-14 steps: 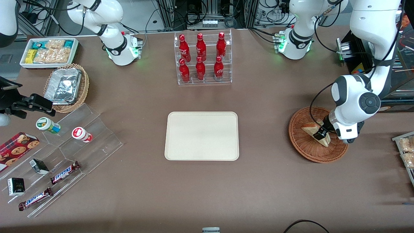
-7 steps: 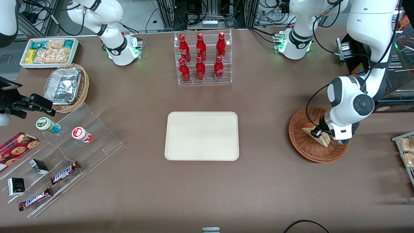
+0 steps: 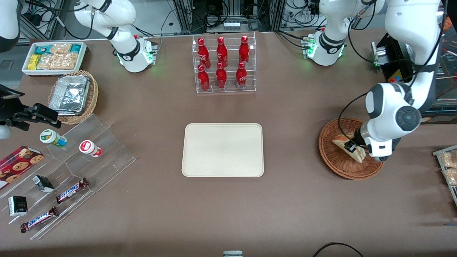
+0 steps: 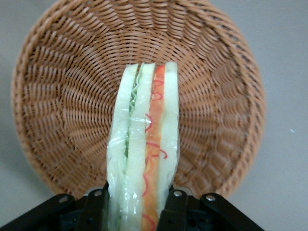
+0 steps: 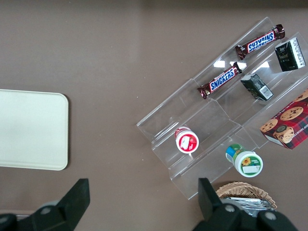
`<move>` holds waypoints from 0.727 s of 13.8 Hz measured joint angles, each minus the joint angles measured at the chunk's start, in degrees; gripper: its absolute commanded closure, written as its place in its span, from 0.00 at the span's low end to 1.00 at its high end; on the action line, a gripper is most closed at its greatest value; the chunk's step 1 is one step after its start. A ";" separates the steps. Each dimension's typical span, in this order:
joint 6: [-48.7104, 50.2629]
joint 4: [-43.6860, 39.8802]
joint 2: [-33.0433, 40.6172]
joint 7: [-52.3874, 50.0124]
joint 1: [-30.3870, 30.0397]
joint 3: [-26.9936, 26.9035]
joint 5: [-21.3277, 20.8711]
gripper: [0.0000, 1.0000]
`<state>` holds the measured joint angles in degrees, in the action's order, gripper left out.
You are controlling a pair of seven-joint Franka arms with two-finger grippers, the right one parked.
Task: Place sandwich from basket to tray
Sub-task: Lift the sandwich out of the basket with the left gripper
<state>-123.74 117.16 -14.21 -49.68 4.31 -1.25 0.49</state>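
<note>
Left arm's pincer (image 3: 351,146) sits over the basket (image 3: 332,157), clamped on the sandwich (image 3: 348,145); in the wrist view its fingers (image 4: 175,207) press both bread faces of the wedge (image 4: 144,154), filling edge toward the camera, wicker bowl (image 4: 57,110) underneath. Cannot tell whether the sandwich touches the weave. Tray (image 3: 223,150) lies mid-surface, well apart, toward the parked arm's end from the basket.

Since a second ago your gripper (image 3: 351,147) has lifted slightly, and the sandwich (image 3: 349,147) clamped in it has tilted up off the basket (image 3: 335,162) floor.
</note>
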 measured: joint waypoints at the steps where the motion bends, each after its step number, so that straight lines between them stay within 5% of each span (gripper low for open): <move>1: 1.21 -0.73 1.08 0.06 1.49 0.05 -0.06 0.63; 10: 1.53 -5.27 -0.49 -0.21 20.48 0.76 2.29 0.63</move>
<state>-122.21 111.89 -14.70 -49.89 24.79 -0.49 2.78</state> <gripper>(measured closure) 0.630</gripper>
